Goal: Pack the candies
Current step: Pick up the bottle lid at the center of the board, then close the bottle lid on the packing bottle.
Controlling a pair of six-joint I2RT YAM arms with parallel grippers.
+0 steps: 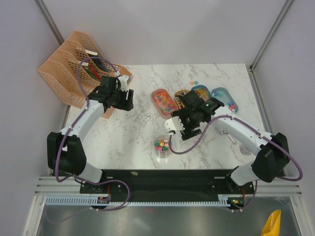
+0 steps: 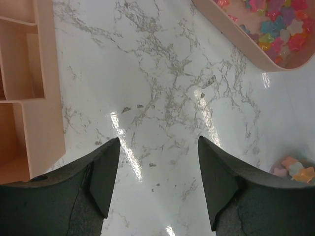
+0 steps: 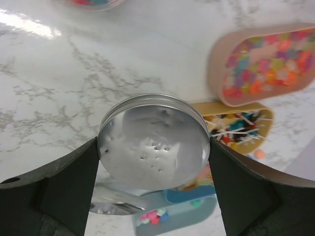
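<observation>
Right claw (image 3: 153, 160) clamps the lid (image 3: 152, 140).
Hold it level, to the right of the jar (image 1: 162, 146); left claw (image 2: 158, 145) gapes empty.

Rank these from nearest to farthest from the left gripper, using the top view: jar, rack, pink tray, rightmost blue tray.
1. Rack, close on the left gripper's left.
2. Pink tray, to its right.
3. Jar, right and toward the arm bases.
4. Blue tray, far right.
</observation>
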